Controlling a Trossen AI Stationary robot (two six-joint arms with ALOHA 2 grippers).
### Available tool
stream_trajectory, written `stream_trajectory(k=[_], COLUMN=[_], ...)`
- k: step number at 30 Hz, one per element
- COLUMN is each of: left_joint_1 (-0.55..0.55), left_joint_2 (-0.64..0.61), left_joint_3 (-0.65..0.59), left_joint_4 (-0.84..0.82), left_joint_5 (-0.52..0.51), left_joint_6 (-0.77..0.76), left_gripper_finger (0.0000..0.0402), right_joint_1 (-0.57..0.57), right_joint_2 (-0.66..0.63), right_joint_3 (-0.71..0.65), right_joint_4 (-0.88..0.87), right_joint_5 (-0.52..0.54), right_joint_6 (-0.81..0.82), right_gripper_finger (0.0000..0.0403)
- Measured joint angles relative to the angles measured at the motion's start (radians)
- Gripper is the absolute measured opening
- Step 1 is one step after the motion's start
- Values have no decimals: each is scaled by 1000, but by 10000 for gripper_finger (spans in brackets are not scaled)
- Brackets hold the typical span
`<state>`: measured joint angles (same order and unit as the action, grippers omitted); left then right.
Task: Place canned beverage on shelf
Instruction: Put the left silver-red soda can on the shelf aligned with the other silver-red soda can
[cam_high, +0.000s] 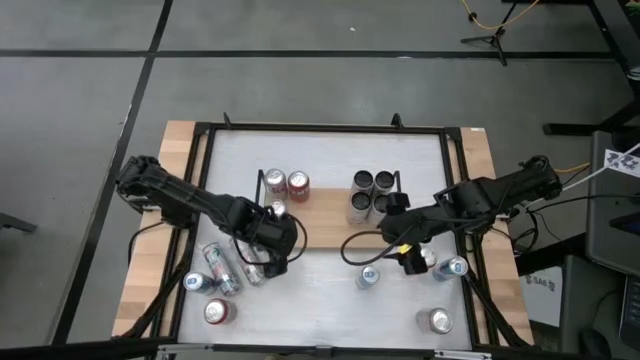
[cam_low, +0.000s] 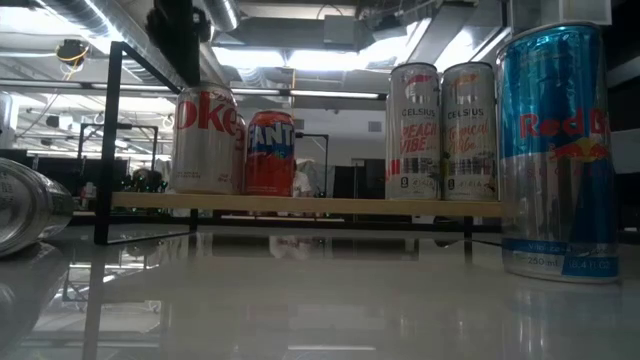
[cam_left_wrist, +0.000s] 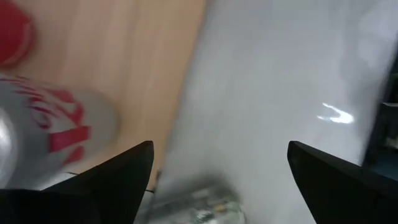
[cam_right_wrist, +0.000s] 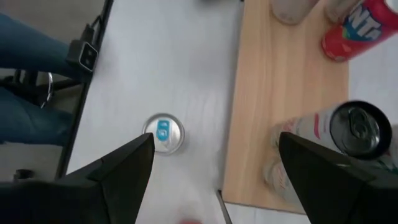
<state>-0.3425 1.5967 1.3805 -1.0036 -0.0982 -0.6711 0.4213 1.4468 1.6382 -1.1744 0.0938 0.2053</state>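
The shelf (cam_high: 325, 215) is a light wooden board with black end rails in the table's middle. On it stand a silver Coke can (cam_low: 205, 140) and a red Fanta can (cam_low: 270, 152) at the left end, and Celsius cans (cam_low: 440, 130) at the right end. My left gripper (cam_high: 275, 258) hangs open above the shelf's near left edge, over a can lying on its side (cam_left_wrist: 199, 202). My right gripper (cam_high: 408, 260) hangs open above the table near the shelf's right end, with a blue-topped can (cam_right_wrist: 163, 132) standing below it. Neither gripper holds anything.
Loose cans stand and lie on the white table (cam_high: 320, 320) near the front: several at the left (cam_high: 215, 310) and several at the right (cam_high: 437, 320). A Red Bull can (cam_low: 555, 150) stands close to the low camera. A black frame (cam_high: 200, 200) borders the table.
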Motion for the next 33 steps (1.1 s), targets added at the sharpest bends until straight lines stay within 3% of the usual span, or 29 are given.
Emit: stream_trajectory(k=[12,33], left_joint_1=[55,87], left_joint_2=[1,1], left_joint_3=[-45,-45], left_joint_4=[26,-25], left_joint_5=[-123,-162], left_joint_6=[1,3], left_gripper_finger=[363,363], right_joint_1=[0,-1], right_joint_2=[12,12], right_joint_3=[0,0], right_joint_4=[15,15], right_joint_5=[-25,-25], right_joint_6=[0,1], right_gripper_finger=[341,341])
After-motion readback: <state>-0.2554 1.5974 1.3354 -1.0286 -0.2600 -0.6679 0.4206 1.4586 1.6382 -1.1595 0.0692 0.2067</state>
